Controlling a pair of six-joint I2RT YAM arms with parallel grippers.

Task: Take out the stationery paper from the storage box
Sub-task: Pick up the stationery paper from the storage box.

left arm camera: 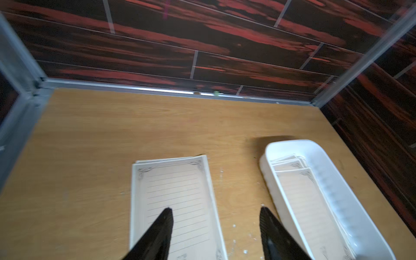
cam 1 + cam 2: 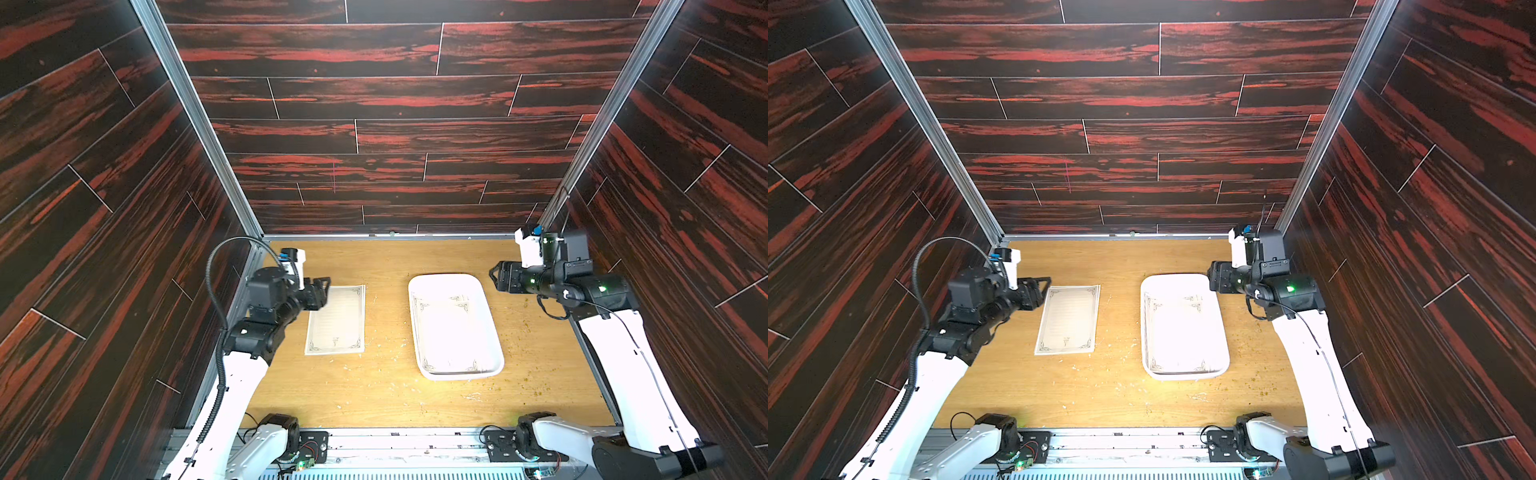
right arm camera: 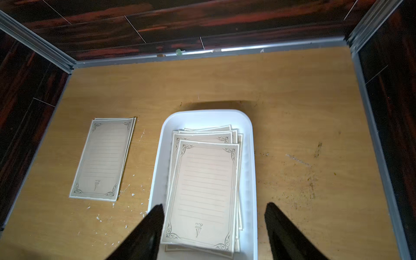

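Cream paper [image 3: 207, 186] lies stacked in the white box [image 3: 251, 171] just ahead of and below the right gripper [image 3: 215, 206], whose jaws gape empty. Left gripper [image 1: 215, 210], likewise spread and empty, hovers over another stack [image 1: 177, 193] on the table [image 1: 90, 135] beside the box.

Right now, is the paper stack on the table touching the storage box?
Apart. The right wrist view shows a strip of bare table between the paper stack and the storage box.

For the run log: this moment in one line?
left gripper: open, empty, by cream ornate-cornered paper stack | right gripper: open, empty, near white plastic tray | more sheets inside
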